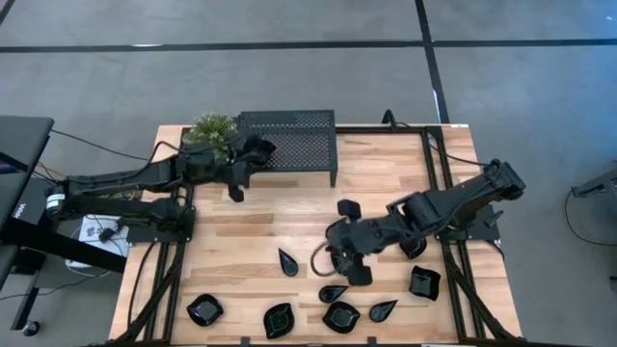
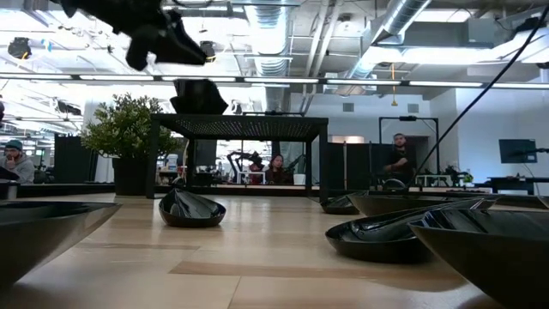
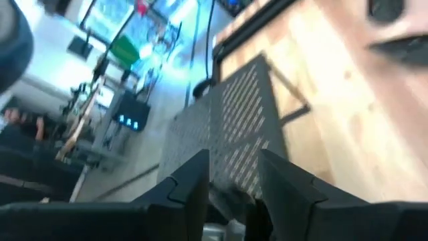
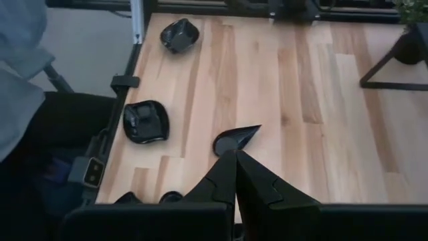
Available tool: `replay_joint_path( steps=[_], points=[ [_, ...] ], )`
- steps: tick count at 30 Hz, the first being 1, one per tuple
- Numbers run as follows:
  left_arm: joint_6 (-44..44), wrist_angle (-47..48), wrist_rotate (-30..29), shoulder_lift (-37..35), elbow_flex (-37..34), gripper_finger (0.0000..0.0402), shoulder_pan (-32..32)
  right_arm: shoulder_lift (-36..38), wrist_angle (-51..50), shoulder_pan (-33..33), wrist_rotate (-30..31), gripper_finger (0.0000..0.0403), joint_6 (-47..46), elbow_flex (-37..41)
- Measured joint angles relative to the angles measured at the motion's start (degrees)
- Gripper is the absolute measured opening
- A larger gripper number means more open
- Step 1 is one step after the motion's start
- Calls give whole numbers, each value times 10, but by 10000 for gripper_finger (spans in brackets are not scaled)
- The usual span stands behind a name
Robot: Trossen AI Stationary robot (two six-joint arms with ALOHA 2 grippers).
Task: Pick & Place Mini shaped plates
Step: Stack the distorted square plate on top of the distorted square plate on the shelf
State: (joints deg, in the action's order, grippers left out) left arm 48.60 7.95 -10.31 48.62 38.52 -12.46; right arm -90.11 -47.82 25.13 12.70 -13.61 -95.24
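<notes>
Wooden table (image 1: 386,183), black dishes (image 1: 342,315) scattered along its near edge. Left gripper (image 1: 237,183) beside the perforated stand (image 1: 289,135), jaws parted and empty: apparently just after a release. Right gripper (image 1: 339,258) shut, empty, above a teardrop dish (image 4: 235,139); next, probably opening and descending onto it.

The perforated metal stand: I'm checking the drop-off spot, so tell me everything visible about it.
The perforated metal stand is a black rectangular shelf of punched sheet metal on thin legs, standing upright at the wooden table's far edge beside a small potted plant. The left gripper hovers at its left front corner, jaws open. A black dish rests on its top at that corner.
</notes>
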Motion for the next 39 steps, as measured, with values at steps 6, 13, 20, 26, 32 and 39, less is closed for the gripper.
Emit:
replay_joint_path(
  steps=[6,13,20,26,32,39],
  points=[
    [-19,5,-120,-13,0,131,32,0,-2,41,49,0,0,0],
    [-135,25,-11,-13,0,131,57,-1,-21,84,74,0,-35,10],
    [-243,22,116,-13,0,131,141,1,-48,110,-23,0,-141,117],
    [-310,23,117,-5,-1,131,208,1,-47,147,-24,0,-349,210],
    [-319,23,117,-1,-1,131,248,1,-57,173,-48,0,-558,263],
    [-358,28,117,2,-1,131,256,1,-71,171,-75,20,-630,265]
  ],
)
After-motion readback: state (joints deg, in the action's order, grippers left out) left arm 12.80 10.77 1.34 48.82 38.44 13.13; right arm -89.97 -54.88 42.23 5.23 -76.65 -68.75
